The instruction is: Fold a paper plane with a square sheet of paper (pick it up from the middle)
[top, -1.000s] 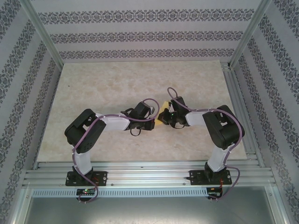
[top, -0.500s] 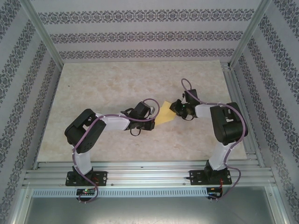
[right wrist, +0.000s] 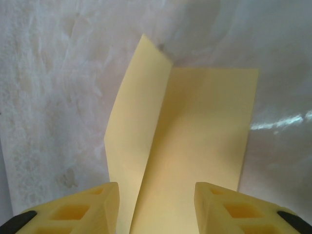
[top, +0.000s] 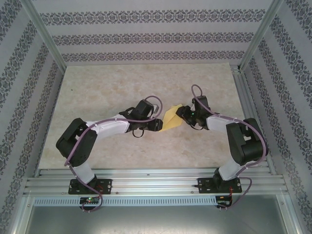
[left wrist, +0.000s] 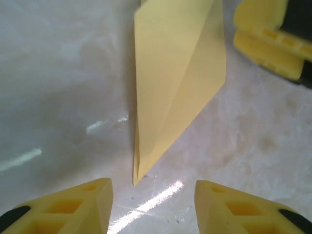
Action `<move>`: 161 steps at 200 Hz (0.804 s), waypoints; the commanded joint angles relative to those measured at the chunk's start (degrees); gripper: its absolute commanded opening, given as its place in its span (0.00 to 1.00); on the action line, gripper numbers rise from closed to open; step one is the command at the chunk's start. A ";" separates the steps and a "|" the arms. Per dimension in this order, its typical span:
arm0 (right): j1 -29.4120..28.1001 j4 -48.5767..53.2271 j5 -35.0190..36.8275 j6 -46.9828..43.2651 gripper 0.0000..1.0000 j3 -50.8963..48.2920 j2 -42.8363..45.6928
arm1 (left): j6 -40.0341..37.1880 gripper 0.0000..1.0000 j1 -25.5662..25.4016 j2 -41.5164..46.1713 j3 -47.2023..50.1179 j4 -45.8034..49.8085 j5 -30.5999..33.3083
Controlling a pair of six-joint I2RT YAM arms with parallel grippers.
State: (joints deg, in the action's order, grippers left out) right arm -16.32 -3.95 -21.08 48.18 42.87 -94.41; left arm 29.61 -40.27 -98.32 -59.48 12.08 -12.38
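Observation:
The yellow sheet of paper (top: 171, 118) lies on the table between my two grippers, folded into a pointed paper plane shape with a centre crease. Its sharp tip (left wrist: 136, 179) points at my left gripper (left wrist: 153, 204), which is open, with the tip just ahead of its fingers and touching neither. The wide end (right wrist: 195, 146) runs between the fingers of my right gripper (right wrist: 156, 207), also open and gripping nothing. One flap (right wrist: 134, 122) stands up a little. From above, the left gripper (top: 157, 123) and the right gripper (top: 181, 113) face each other across the paper.
The beige marbled table (top: 112, 87) has aluminium rails (top: 156, 183) along its near edge and its right side. Patterned walls enclose it at the back and on both sides. The right gripper's yellow fingers (left wrist: 265, 41) show beyond the paper in the left wrist view.
Both grippers have opened and let go of the paper, which now lies on the table. The right gripper drew away to the right. The left arm lifted a little.

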 commanded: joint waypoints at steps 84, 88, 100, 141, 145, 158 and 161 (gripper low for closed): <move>-4.43 -11.50 -4.23 5.13 0.34 3.51 -9.47 | 0.80 0.83 8.71 6.07 5.63 0.30 2.29; -4.45 -11.54 -4.23 5.14 0.33 3.45 -9.62 | 0.76 0.84 8.94 6.19 5.83 0.22 2.13; -4.43 -11.76 -4.37 5.01 0.31 3.79 -10.04 | 0.80 0.85 9.35 6.43 6.35 -0.14 1.74; -4.59 -17.53 -6.00 5.81 0.07 3.60 -10.68 | 0.85 0.92 10.49 7.72 8.21 -2.32 -1.24; -4.52 -18.70 -6.43 5.99 0.05 3.36 -10.41 | 0.79 0.93 10.61 7.98 8.42 -2.61 -1.74; -4.47 -22.72 -7.86 6.21 0.02 2.81 -9.06 | 0.80 0.97 11.31 9.10 9.35 -3.66 -3.59; -4.45 -23.82 -8.32 6.21 0.01 2.59 -8.74 | 0.85 0.98 11.57 9.44 9.55 -4.10 -4.09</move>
State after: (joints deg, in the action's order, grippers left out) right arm -20.25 -17.74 -26.28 54.02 45.39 -104.53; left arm 30.68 -30.30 -91.88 -51.35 11.49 -12.75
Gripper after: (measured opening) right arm 0.044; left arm 0.946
